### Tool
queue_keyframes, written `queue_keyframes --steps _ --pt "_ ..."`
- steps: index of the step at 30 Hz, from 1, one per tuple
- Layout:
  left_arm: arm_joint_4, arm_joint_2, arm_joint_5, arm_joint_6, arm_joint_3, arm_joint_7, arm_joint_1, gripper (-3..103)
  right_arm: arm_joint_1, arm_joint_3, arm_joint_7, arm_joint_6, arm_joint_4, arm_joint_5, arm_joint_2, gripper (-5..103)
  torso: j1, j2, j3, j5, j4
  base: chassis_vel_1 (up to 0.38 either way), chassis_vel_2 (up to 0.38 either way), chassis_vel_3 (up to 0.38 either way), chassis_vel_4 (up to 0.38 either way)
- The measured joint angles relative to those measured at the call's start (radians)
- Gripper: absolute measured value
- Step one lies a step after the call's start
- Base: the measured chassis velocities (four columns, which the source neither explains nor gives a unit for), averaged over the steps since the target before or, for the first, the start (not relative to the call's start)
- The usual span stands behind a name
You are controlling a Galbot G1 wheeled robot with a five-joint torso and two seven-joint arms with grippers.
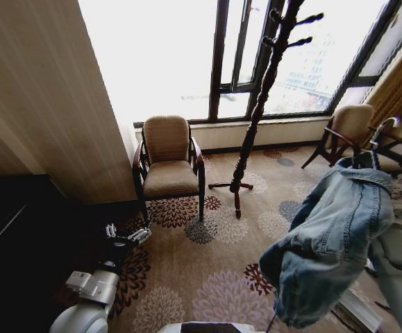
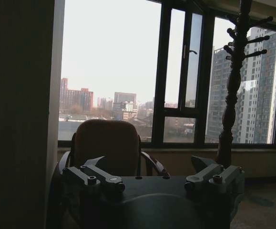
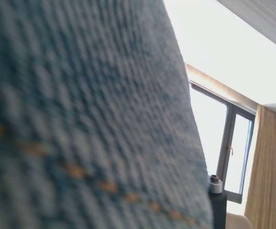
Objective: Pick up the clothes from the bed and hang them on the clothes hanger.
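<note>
denim jacket (image 1: 336,243) off bed, hanging bunched from raised right arm over carpet (image 1: 214,277) at right side; right gripper buried under cloth, grip state cannot tell. left gripper (image 2: 152,179) low by dark cabinet (image 1: 13,243), fingers apart, holding nothing. judgement: carry step; keep jacket high, hem clear of floor. wooden coat stand (image 1: 256,104) by window, chair (image 1: 167,163) left of it, second chair (image 1: 346,132) at right wall; open carpet between gives approach room. black hanger not made out.

Light-blue denim jacket (image 1: 336,239), bunched, hanging in the air above patterned carpet, seams visible
</note>
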Motion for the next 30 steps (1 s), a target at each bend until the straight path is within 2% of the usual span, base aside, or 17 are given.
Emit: queue_keyframes --steps 2,9,25,30 --pt "0.000 -0.005 0.001 0.000 -0.004 0.000 0.005 100 0.046 -0.040 0.001 0.001 -0.008 -0.010 -0.017 14 0.000 0.000 0.000 0.0000 0.0001 0.000 0.000 0.000 0.000" --pt "-0.001 -0.010 -0.002 -0.002 -0.021 0.002 0.010 100 0.086 -0.075 0.009 -0.003 -0.023 -0.014 -0.030 14 0.000 0.000 0.000 0.0000 -0.0003 0.000 0.000 0.000 0.000" --pt "0.009 -0.004 -0.007 -0.001 -0.019 0.001 -0.001 100 0.008 -0.038 0.023 -0.010 -0.001 -0.057 0.034 14 0.000 0.000 0.000 0.0001 -0.0002 0.000 0.000 0.000 0.000" --pt "0.012 -0.005 -0.007 -0.001 -0.017 0.001 -0.004 100 0.000 -0.030 0.027 0.013 -0.001 -0.073 0.040 14 0.000 0.000 0.000 0.0001 -0.0004 0.000 0.000 0.000 0.000"
